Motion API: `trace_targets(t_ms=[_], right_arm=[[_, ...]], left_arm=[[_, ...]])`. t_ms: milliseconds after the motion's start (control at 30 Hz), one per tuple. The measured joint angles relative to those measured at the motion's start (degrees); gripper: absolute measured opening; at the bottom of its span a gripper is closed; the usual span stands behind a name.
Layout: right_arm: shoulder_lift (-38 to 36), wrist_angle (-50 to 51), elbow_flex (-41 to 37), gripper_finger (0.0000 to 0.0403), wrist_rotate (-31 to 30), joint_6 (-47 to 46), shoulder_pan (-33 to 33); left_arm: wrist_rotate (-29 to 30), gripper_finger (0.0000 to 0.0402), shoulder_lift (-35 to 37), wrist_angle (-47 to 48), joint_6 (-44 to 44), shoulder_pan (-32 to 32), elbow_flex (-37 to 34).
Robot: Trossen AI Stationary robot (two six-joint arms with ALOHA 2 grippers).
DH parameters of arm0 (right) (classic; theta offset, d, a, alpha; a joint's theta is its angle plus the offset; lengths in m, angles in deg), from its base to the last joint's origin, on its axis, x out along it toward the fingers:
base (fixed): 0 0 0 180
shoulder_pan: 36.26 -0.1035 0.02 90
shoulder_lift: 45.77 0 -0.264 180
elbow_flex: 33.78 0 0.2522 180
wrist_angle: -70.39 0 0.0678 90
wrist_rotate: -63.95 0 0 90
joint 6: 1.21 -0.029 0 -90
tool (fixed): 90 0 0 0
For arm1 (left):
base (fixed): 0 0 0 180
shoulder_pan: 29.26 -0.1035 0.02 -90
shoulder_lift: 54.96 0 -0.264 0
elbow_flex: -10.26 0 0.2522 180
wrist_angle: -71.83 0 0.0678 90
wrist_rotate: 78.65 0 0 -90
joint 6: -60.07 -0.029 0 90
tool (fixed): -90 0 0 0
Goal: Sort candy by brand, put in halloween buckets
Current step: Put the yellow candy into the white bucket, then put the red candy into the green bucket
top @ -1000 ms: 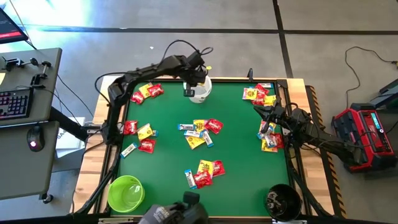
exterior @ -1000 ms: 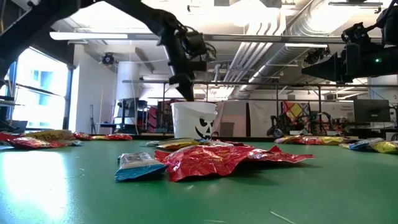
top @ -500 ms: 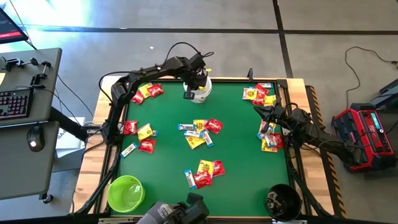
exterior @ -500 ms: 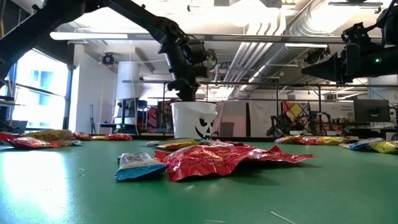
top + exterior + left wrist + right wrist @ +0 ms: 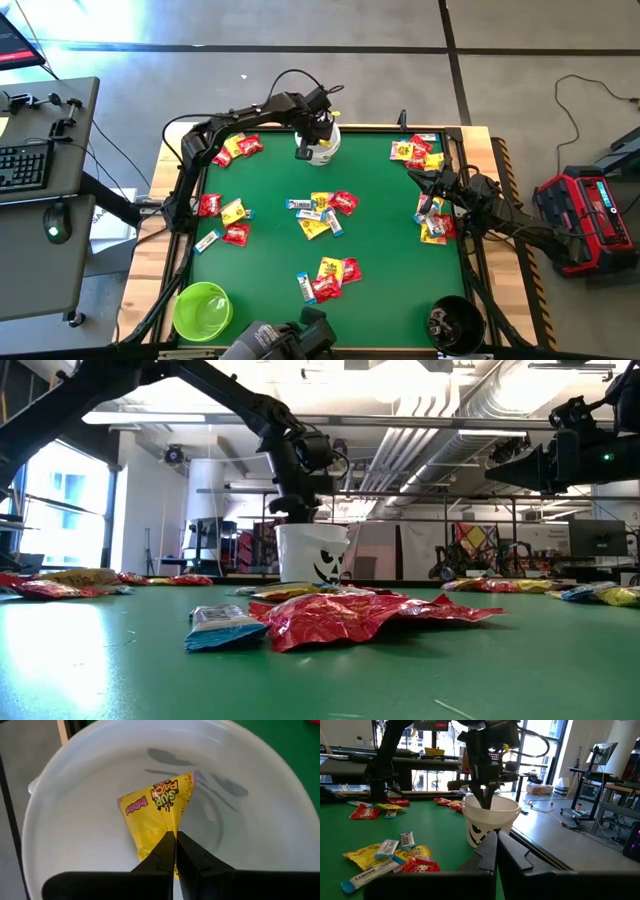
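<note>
Green tabletop (image 5: 270,270), left gripper (image 5: 175,842) inside the white bucket (image 5: 95,795).
Its jaws pinched a yellow Sour Patch packet (image 5: 157,820); the right gripper (image 5: 418,178) waited pressed shut near the table's right edge.

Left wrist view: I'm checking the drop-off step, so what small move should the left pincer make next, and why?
Probably open. The left pincer is shut on the yellow packet, which already hangs inside the white bucket; the low view shows the arm reaching down into the rim. Releasing there should let it fall in. The right pincer waits shut at the table's right side.
</note>
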State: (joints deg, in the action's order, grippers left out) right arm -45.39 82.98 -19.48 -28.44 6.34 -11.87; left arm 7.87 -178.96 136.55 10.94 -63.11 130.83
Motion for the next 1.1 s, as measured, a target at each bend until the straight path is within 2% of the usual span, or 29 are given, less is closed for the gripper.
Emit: trace_targets(t_ms=[133, 467, 600, 733, 933, 1100], right_arm=[[0.0, 0.0, 0.0, 0.0, 0.0, 0.0, 0.0], [0.0, 0.0, 0.0, 0.0, 0.0, 0.0, 0.0], [0.0, 0.0, 0.0, 0.0, 0.0, 0.0, 0.0], [0.0, 0.0, 0.0, 0.0, 0.0, 0.0, 0.0], [0.0, 0.0, 0.0, 0.0, 0.0, 0.0, 0.0], [0.0, 0.0, 0.0, 0.0, 0.0, 0.0, 0.0]], left_arm=[[0.0, 0.0004, 0.0, -1.5, 0.8, 0.0, 0.0], [0.1, 0.0059, 0.0, -1.2, 1.8, 0.0, 0.0], [1.6, 0.0068, 0.0, -1.2, 2.5, 0.0, 0.0], [3.5, 0.0054, 0.2, -1.2, 2.5, 0.0, 0.0], [-0.7, 0.0007, 2.6, -2.1, 5.6, -1.1, 0.0], [-1.9, 0.0003, 5.2, -4.6, 8.6, -1.4, 0.0]])
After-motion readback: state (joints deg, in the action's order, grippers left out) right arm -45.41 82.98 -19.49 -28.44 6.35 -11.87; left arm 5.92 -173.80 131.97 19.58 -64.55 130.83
